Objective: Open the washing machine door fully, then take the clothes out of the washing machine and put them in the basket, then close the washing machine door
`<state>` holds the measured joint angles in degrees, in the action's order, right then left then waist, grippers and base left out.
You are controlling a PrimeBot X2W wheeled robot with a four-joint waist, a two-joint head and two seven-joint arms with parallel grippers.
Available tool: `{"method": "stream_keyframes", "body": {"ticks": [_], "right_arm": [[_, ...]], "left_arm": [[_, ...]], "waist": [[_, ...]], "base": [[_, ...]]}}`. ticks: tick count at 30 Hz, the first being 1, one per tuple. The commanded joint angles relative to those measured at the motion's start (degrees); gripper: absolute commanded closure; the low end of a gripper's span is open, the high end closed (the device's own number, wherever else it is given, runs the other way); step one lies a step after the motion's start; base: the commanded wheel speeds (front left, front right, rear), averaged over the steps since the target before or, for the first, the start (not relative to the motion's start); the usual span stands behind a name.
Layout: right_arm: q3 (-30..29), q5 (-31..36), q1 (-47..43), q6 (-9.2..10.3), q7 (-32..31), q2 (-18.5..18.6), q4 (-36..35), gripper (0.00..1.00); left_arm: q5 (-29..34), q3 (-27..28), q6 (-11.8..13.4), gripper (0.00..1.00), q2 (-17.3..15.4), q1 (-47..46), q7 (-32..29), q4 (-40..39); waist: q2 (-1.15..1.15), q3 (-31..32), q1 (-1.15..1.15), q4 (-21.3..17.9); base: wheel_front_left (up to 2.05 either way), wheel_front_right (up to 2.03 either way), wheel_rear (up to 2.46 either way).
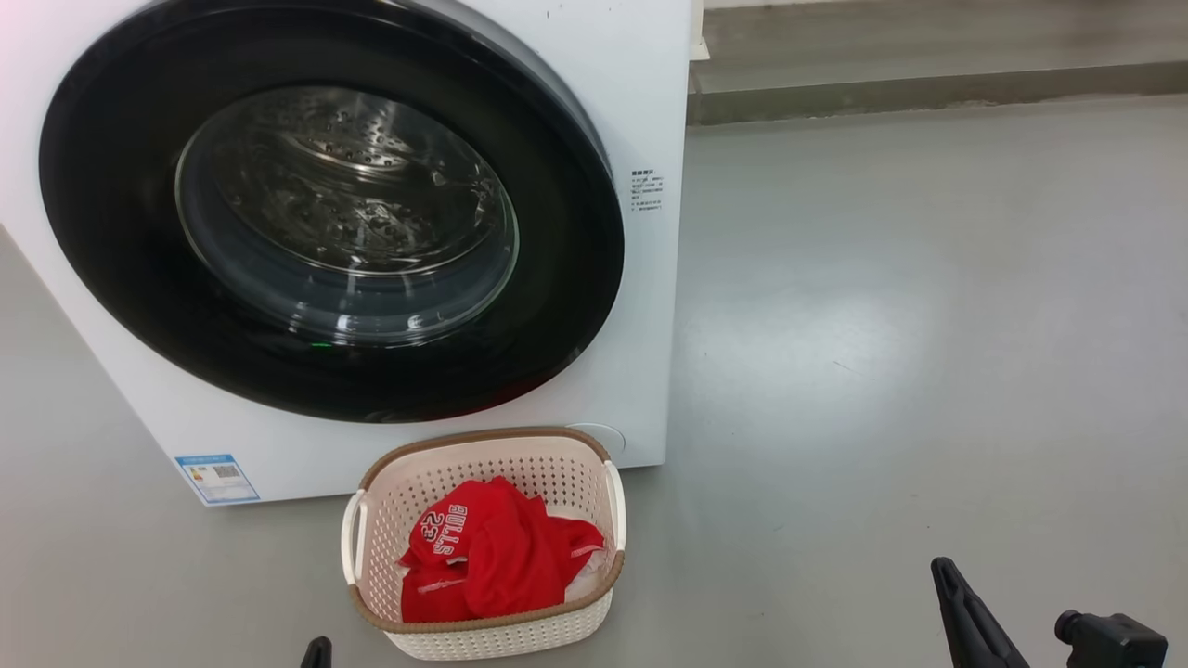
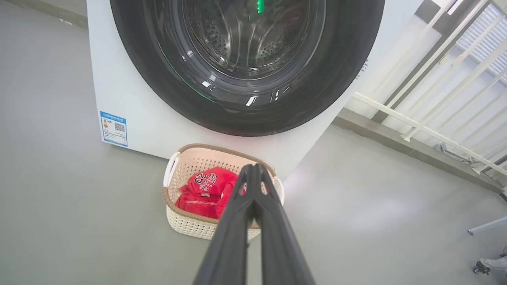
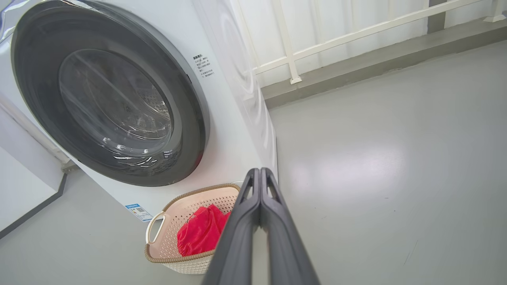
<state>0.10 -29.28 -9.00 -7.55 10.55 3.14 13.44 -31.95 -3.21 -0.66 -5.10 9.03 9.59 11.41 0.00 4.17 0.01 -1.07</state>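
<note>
the washer is a big white front-loader standing on the floor, with a small blue label low on its front at the left. its door is shut, lying flat against the front: a wide glossy black ring around a clear bulging glass, through which the perforated steel drum shows. a small green light glows at the ring's lower inner edge.

the basket stands upright on the floor just in front of the washer, below the door: cream, perforated, brown rim, white side handles. the clothes lie crumpled inside it, bright red with some white, "bulls 23" lettering facing up.
</note>
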Motion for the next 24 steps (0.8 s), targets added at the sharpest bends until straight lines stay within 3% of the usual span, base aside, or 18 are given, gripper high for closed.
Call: {"method": "stream_keyframes", "body": {"ticks": [1, 24], "right_arm": [[-0.55, -2.16, 3.14, 0.01, -0.35, 0.44, -1.23, 1.00], [-1.75, -15.94, 5.83, 0.03, -3.97, 0.41, -0.83, 1.00]], "left_arm": [[-1.97, 1.24, -0.80, 1.00, -0.42, -2.87, -0.34, -1.07], [-15.04, 3.16, -2.16, 1.00, 0.18, -5.65, -3.88, -0.23]], "waist": [[0.00, -0.08, -0.01, 0.02], [0.00, -1.04, -0.01, 0.26]], "base": [[0.00, 0.00, 0.00], [0.00, 0.00, 0.00]]}}
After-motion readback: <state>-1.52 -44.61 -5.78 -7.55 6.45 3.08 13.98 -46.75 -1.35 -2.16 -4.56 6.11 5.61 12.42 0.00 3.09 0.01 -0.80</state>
